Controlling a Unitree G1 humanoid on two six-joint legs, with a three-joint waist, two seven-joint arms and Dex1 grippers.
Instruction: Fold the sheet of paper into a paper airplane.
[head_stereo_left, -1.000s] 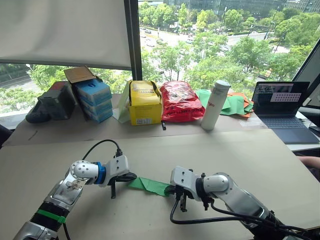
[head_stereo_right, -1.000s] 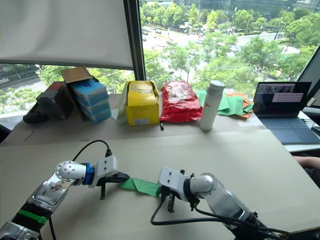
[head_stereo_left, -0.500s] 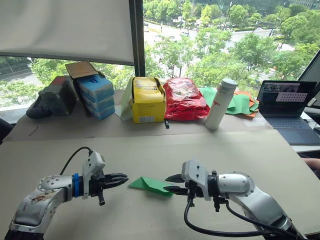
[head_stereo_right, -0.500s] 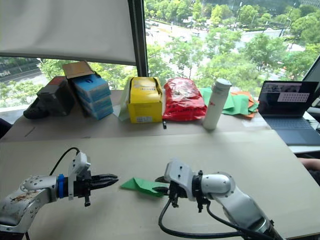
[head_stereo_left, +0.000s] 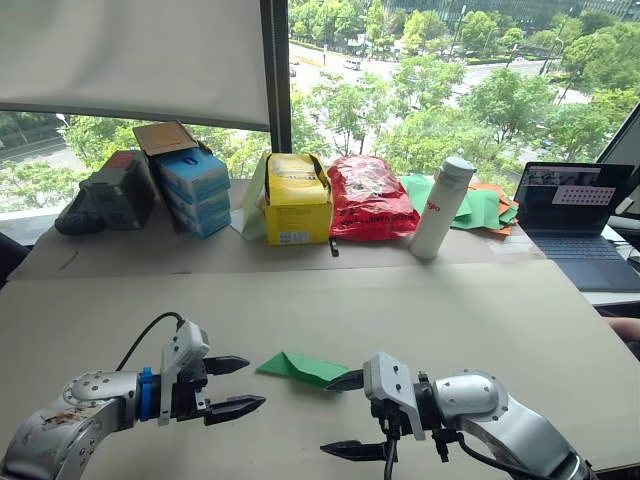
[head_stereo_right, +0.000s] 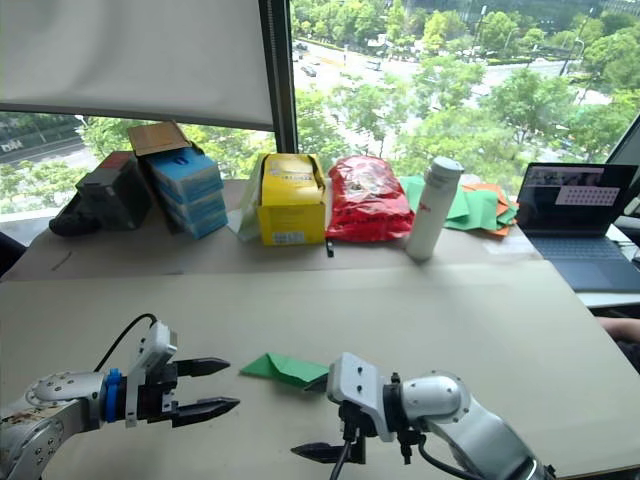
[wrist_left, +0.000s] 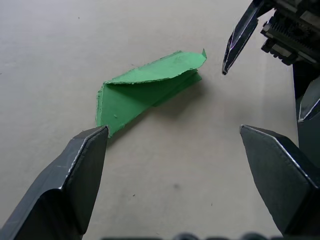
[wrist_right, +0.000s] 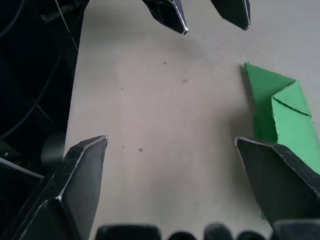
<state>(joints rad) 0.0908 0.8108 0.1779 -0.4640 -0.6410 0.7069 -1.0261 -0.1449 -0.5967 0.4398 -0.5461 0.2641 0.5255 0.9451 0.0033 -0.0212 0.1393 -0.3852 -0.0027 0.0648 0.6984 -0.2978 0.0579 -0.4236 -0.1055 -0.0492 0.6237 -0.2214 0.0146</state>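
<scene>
The sheet of paper (head_stereo_left: 300, 367), bright green and folded into a narrow pointed wedge with layered creases, lies flat on the beige table (head_stereo_left: 450, 310) with nothing holding it. To its left, a short gap away, my left gripper (head_stereo_left: 255, 382) hovers open with its fingers pointing at the paper. My right gripper (head_stereo_left: 325, 417) is open just right of and nearer than the paper's right end, its upper finger close to that tip. The left wrist view has the paper (wrist_left: 145, 92) lying beyond the spread fingers (wrist_left: 85, 165). In the right wrist view the paper (wrist_right: 277, 112) lies by one finger.
Along the table's far edge by the window stand blue boxes (head_stereo_left: 190, 190), a yellow box (head_stereo_left: 291, 200), a red bag (head_stereo_left: 365, 198), a white bottle (head_stereo_left: 436, 208), a pile of green and orange papers (head_stereo_left: 478, 205) and a laptop (head_stereo_left: 570, 215).
Both grippers have gone from shut on the paper's ends to wide open and have drawn back from it. The paper now lies free on the table. The camera has shifted.
</scene>
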